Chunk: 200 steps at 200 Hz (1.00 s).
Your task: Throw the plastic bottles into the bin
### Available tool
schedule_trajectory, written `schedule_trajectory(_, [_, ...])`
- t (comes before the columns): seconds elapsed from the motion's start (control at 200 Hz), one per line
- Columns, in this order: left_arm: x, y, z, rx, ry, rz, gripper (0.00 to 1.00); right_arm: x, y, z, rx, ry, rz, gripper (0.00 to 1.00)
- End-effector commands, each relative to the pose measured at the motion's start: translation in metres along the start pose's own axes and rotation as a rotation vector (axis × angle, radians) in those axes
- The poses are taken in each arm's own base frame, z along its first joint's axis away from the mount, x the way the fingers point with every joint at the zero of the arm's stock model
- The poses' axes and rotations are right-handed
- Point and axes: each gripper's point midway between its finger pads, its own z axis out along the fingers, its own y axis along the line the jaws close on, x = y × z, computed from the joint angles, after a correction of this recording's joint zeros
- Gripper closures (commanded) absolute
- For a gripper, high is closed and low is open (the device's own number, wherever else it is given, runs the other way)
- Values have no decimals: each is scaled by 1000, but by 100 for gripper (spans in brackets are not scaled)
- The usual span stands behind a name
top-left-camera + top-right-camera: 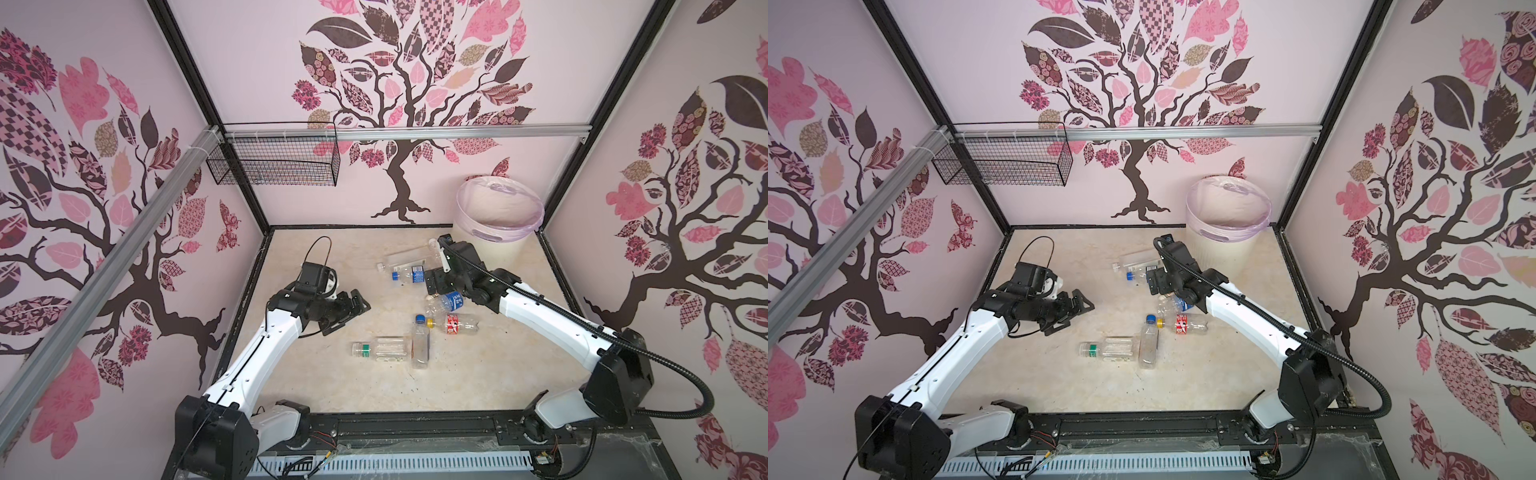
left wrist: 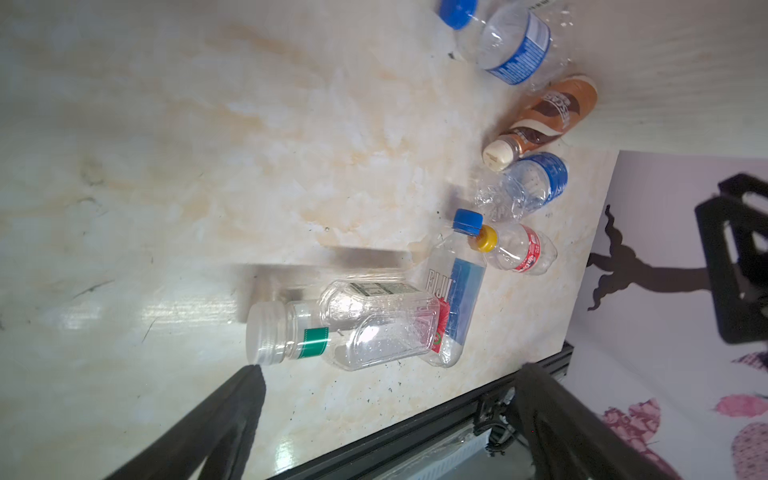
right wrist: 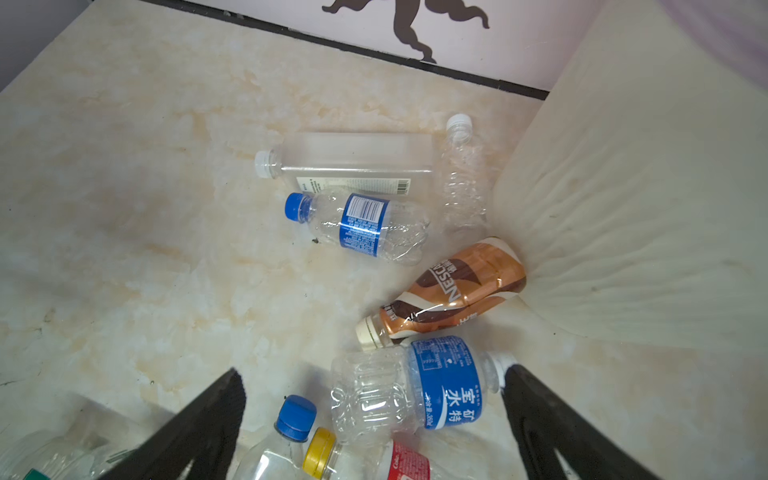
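Observation:
Several plastic bottles lie on the marble floor: a wide clear one with a green band [image 1: 380, 348] [image 2: 365, 328], a blue-capped Fiji bottle [image 1: 420, 340] [image 2: 455, 291], a yellow-capped red-label one [image 1: 455, 324] and a flat clear one [image 3: 353, 162]. A brown-label bottle [image 3: 453, 291] rests against the bin [image 1: 498, 216] [image 1: 1227, 212]. My right gripper [image 1: 430, 286] [image 3: 372, 374] hangs open above a crumpled blue-label bottle [image 3: 415, 390] that lies on the floor well below its fingers [image 3: 536, 411]. My left gripper [image 1: 357, 305] [image 2: 390, 370] is open and empty, left of the pile.
A black wire basket [image 1: 274, 160] hangs on the back wall at the upper left. Patterned walls close in three sides. A black rail [image 1: 415, 424] runs along the front edge. The bin wall [image 3: 623, 208] stands close beside the right gripper.

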Motion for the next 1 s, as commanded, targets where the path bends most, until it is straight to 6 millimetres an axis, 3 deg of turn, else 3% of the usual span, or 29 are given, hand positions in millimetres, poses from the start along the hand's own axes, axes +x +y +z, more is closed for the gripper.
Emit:
schedule_trajectory(0.0, [23,2,5,79,88,-140,2,-23,2,-20,-34,-95,50,0])
schedule_trajectory(0.29, [51,27,24,91,134,-375,2,-28,2,-19,-31,-113,53,1])
schedule_trajectory(0.465, [63,41,46,118,175,-483,2,-29,4,-17,-35,-119,54,1])
schedule_trajectory(0.995, [36,38,77,116,154,-447,2,-27,3,-20,-45,-129,76,0])
